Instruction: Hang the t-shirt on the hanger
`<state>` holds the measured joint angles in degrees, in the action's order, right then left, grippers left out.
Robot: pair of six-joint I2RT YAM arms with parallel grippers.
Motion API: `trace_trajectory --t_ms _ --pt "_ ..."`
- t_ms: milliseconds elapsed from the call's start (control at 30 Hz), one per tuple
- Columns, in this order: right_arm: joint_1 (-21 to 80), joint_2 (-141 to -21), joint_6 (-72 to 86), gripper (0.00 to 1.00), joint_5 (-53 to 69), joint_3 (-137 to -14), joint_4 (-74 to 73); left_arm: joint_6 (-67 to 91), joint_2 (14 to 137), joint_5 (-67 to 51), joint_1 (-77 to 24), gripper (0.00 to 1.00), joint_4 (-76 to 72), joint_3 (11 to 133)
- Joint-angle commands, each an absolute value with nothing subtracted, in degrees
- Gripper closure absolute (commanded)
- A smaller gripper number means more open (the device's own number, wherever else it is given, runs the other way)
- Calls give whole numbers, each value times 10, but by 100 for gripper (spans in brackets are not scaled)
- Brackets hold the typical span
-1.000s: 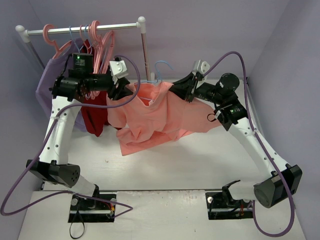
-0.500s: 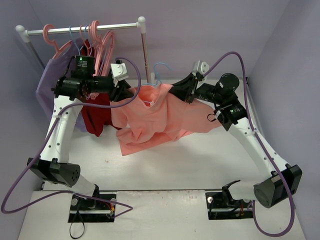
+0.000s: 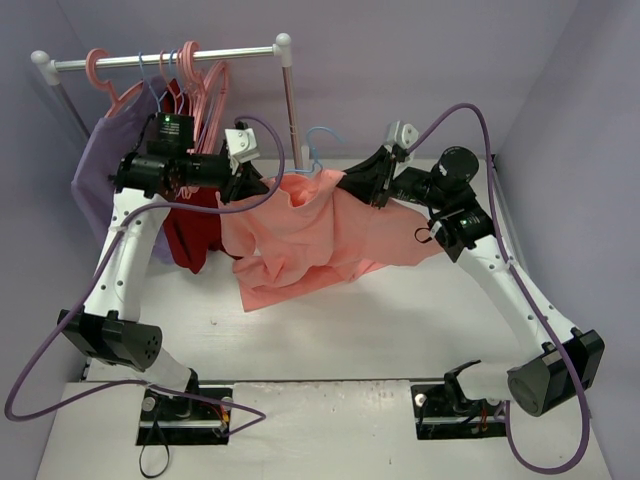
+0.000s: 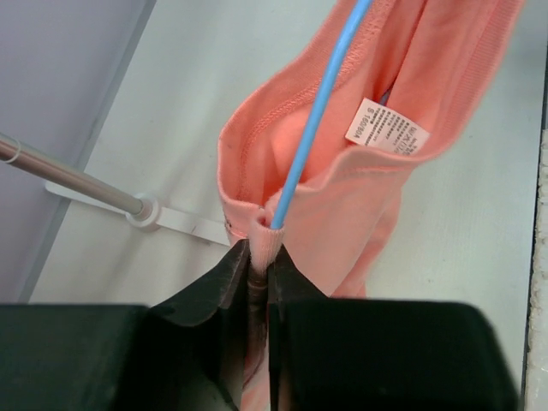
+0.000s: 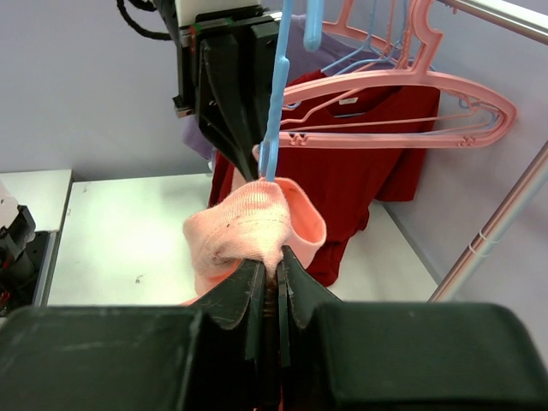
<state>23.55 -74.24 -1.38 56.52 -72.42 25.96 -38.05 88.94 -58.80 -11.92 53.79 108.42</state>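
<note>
Leftward in the overhead view, the left end effector [image 3: 262, 183] has lowered slightly since a second ago, drawing the t-shirt [image 3: 310, 235] tauter. The t-shirt hangs above the bench [image 3: 400, 320], stretched between the left end effector and the right end effector [image 3: 352, 183], with the hook of the hanger [image 3: 322, 140] rising at the far side of the collar.

Left wrist view: the jaws are pinched closed on a fold of t-shirt [image 4: 342, 214], where the blue hanger [image 4: 321, 111] wire meets the cloth.

Right wrist view: the jaws are clamped on a bunched t-shirt [image 5: 248, 227] shoulder, just below the wire.
</note>
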Motion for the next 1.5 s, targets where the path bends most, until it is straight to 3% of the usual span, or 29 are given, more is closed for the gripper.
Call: trace_trajectory --t_ms 0,200,233,267,333,567,633,733,800,1167,1333,1467 --pt "231 -714 -2 100 583 -739 337 -399 870 -634 -119 99 526 1075" --pt "232 -714 0 100 590 -742 337 -388 867 -675 -119 99 526 1049" --pt "233 -714 0 100 591 -742 337 -387 867 -677 -119 97 526 1046" --pt "232 -714 0 100 591 -742 337 -386 866 -676 -119 83 526 1043" --pt "233 -714 0 100 594 -743 337 -386 864 -672 -120 72 526 1042" --pt "233 -710 16 100 594 -741 337 -388 860 -665 -119 68 526 1049" --pt "233 -708 15 100 594 -740 337 -387 860 -670 -119 72 526 1046" --pt "233 -708 17 100 596 -739 337 -380 860 -686 -119 93 526 1040" --pt "233 -708 19 100 598 -739 337 -376 857 -698 -119 100 526 1035" --pt "229 -693 19 97 587 -699 331 -319 835 -713 -118 100 531 1025" --pt "220 -683 7 73 579 -674 298 -318 807 -718 -116 100 532 1000" --pt "200 -671 -21 63 564 -660 264 -316 790 -720 -107 100 529 991"
